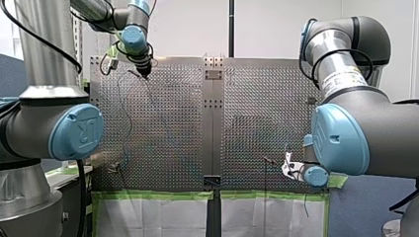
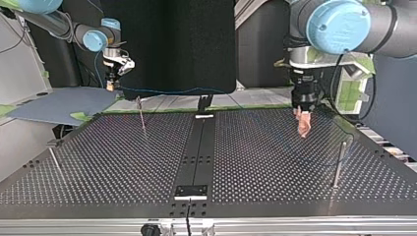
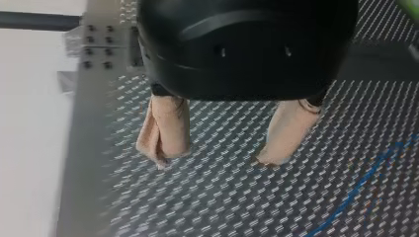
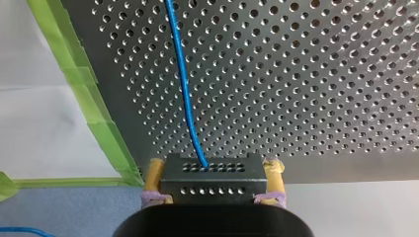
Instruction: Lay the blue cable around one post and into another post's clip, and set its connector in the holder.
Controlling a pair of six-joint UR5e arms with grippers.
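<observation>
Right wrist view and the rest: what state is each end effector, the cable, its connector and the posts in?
Left end effector: open, beige pads apart, empty.
Right end effector: shut on the dark perforated metal connector.
Connector: held, not in a holder.
Thin blue cable: leads out of the connector over the perforated metal table; no wrap around a post shows.
Thin metal posts: upright.

Perforated metal table (image 2: 123, 162) with thin upright posts (image 2: 338, 164), a blue cable (image 3: 363, 183) across it.
</observation>
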